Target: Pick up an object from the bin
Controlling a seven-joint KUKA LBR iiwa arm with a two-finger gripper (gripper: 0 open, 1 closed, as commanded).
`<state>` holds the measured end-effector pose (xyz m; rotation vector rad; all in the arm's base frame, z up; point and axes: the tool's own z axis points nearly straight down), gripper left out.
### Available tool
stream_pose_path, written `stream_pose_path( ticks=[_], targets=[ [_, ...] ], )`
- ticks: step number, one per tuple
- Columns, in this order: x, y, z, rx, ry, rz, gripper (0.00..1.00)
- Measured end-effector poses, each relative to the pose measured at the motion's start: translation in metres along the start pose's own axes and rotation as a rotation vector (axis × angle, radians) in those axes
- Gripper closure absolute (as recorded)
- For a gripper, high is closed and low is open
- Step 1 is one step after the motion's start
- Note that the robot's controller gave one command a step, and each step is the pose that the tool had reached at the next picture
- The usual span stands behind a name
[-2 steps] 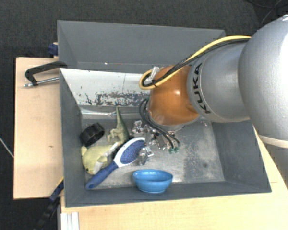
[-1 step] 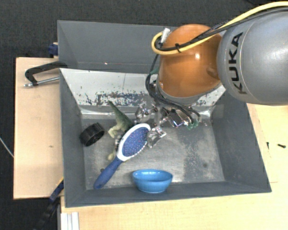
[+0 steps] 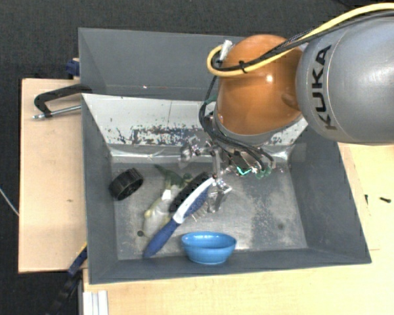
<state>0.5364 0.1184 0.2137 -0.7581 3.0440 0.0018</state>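
Observation:
My gripper (image 3: 217, 190) hangs under the orange cover in the middle of the bin, its metal fingers reaching down to the head of a blue-handled brush (image 3: 177, 216) with black bristles and a white back. The brush lies slanted, its handle pointing to the bin's front left. The fingertips sit at the brush's upper end, touching or just above it. Beside the brush on the left lies a pale, whitish-green thing (image 3: 159, 205). A dark green piece (image 3: 173, 175) lies just behind the brush.
A black round cap (image 3: 125, 183) rests at the left of the bin floor. A blue shallow bowl (image 3: 209, 247) sits against the front wall. The arm and its orange cover hide the back right of the bin.

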Motion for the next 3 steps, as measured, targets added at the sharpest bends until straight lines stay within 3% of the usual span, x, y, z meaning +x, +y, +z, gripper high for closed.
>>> stream_pose_path(
  ticks=[1, 2, 3],
  targets=[
    [-0.023, -0.032, 0.143, -0.001, -0.006, 0.012, 0.00],
    [-0.024, -0.032, 0.139, 0.000, -0.008, 0.012, 1.00],
    [-0.014, -0.035, -0.035, 0.004, -0.009, -0.034, 1.00]
  ],
)
